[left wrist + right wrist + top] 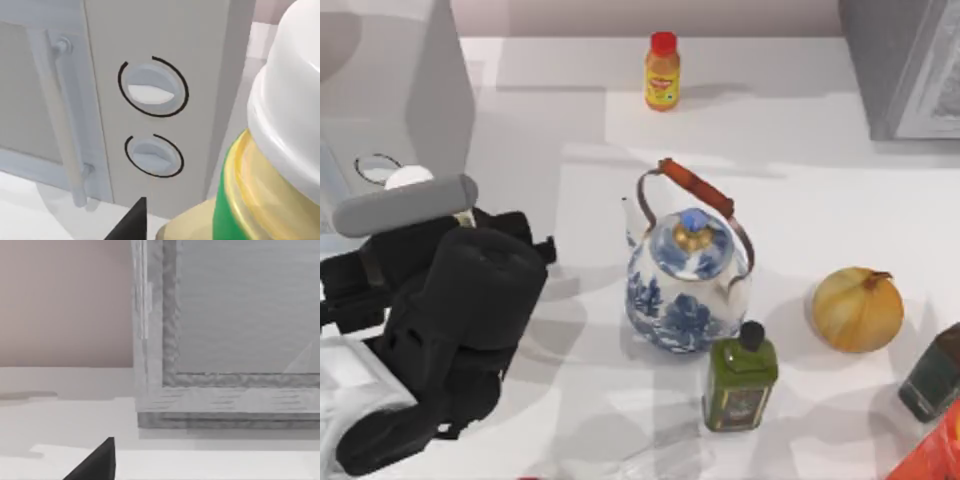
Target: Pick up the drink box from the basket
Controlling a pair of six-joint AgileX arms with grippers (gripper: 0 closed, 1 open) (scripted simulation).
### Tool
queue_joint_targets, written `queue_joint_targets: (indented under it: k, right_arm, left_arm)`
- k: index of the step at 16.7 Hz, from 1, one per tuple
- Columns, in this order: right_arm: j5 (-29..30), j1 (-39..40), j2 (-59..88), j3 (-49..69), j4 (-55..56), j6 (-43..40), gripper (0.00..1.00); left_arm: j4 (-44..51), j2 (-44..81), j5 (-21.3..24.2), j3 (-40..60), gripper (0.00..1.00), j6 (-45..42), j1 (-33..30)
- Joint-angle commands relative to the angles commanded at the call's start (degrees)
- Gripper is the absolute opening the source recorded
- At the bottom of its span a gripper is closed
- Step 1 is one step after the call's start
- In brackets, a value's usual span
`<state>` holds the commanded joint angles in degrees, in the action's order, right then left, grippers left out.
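From above, the black left arm (440,330) is seen over the white bench's (800,150) left side beside a blue-and-white porcelain kettle (686,280); in the left wrist view a white-capped yellow jar (270,165) is seen near grey round knobs (153,87); finger opening cannot be told, nor the drink box's place.

My chunky matte-black left arm (450,330) is all rounded blocky housings, with one pale grey cylindrical link (405,205) on its far side.
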<state>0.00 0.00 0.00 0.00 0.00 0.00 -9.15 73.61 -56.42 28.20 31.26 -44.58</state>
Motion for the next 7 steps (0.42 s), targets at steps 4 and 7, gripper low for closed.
queue_joint_targets:
  k: [4, 7]
  right_arm:
    - [0.0, 0.0, 0.0, 0.0, 0.0, 0.0, 1.0]
    - [0.0, 0.0, 0.0, 0.0, 0.0, 0.0, 1.0]
  left_arm:
    - [0.0, 0.0, 0.0, 0.0, 1.0, 0.0, 0.0]
    - [0.0, 0.0, 0.0, 0.0, 1.0, 0.0, 0.0]
